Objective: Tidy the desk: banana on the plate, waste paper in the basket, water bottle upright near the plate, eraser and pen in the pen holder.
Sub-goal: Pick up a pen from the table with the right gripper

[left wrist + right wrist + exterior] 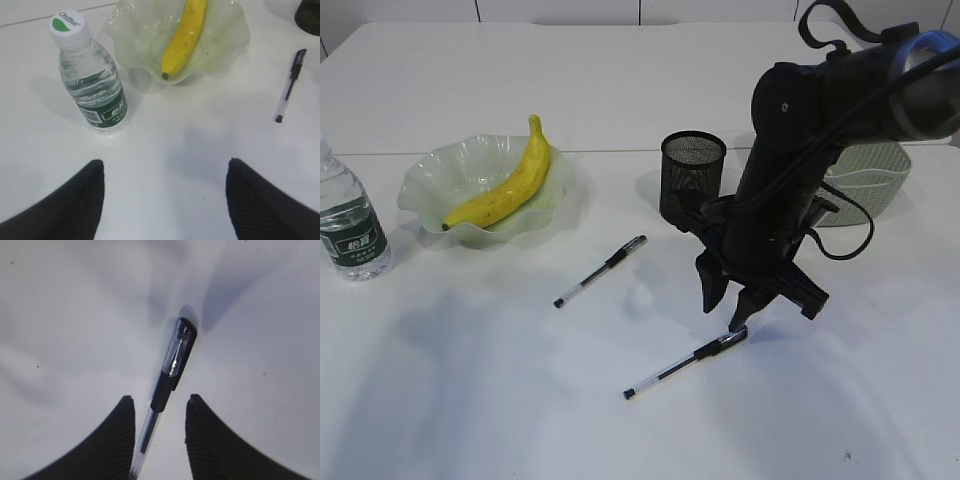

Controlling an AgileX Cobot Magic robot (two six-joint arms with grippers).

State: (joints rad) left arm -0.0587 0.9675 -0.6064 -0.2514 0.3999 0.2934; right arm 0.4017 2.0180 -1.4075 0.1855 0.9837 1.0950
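Observation:
A yellow banana (505, 190) lies in the pale green plate (425, 170). To the plate's left, the water bottle (350, 225) stands upright. One pen (602, 270) lies on the table in front of the black mesh pen holder (692, 170). A second pen (685, 366) lies nearer the front. My right gripper (725, 310) hangs over its capped end. In the right wrist view, that pen (170, 370) runs between the open jaws of the right gripper (160, 398), close to the left finger. My left gripper (165, 165) is open and empty. No eraser or waste paper is in view.
A light green basket (870, 180) stands at the right, behind my right arm. In the left wrist view, the bottle (92, 85), banana (185, 35), plate (225, 45) and first pen (290, 85) lie ahead of the fingers. The left arm is out of the exterior view.

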